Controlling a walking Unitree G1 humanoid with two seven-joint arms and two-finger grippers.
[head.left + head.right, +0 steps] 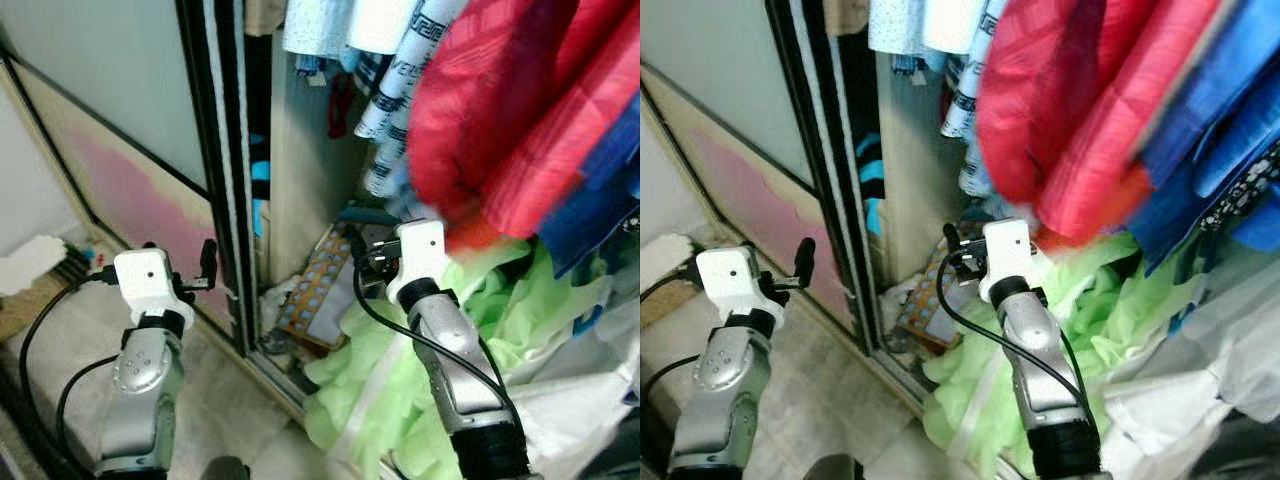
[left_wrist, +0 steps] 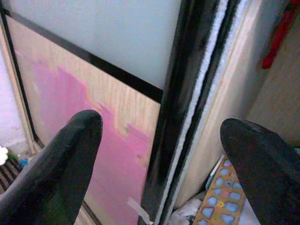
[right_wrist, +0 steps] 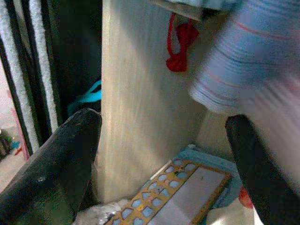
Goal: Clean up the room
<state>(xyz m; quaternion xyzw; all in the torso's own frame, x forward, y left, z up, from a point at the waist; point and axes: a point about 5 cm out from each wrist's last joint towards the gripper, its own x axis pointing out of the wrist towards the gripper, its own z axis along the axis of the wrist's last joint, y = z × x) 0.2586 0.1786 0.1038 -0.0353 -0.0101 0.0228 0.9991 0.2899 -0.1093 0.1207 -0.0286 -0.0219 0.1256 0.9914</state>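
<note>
1. My left gripper (image 1: 207, 262) is raised in front of the sliding wardrobe door (image 1: 130, 150), close to its black edge frame (image 2: 187, 103). Its fingers (image 2: 61, 159) are spread wide and hold nothing.

2. My right gripper (image 1: 352, 250) reaches into the open wardrobe section beside a pale wooden partition (image 3: 140, 103). Its fingers (image 3: 61, 154) are also parted and empty.

3. Location of the items to tidy: a heap of light green fabric (image 1: 400, 350) spills out of the wardrobe bottom onto the floor, directly under my right arm. Behind it, a flat board with rows of blue tiles and an orange border (image 1: 315, 285) leans at the wardrobe base (its exact nature cannot be determined).

4. Hanging above: red garments (image 1: 520, 110), a blue garment (image 1: 600, 200) and a white patterned garment (image 1: 400, 70) are on the rail. A red cord (image 3: 180, 42) hangs against the partition.

5. A small white object (image 1: 30, 262) and some dark items lie on the floor at my far left, near the wall.

6. Progress assessment: the clean-up appears to be at an early stage. The door is open, the fabric heap is unsorted, and neither gripper has picked anything up.

7. Remaining work, as I judge it: lift the green fabric back inside, stand or stow the tiled board, then slide the door closed.
</note>
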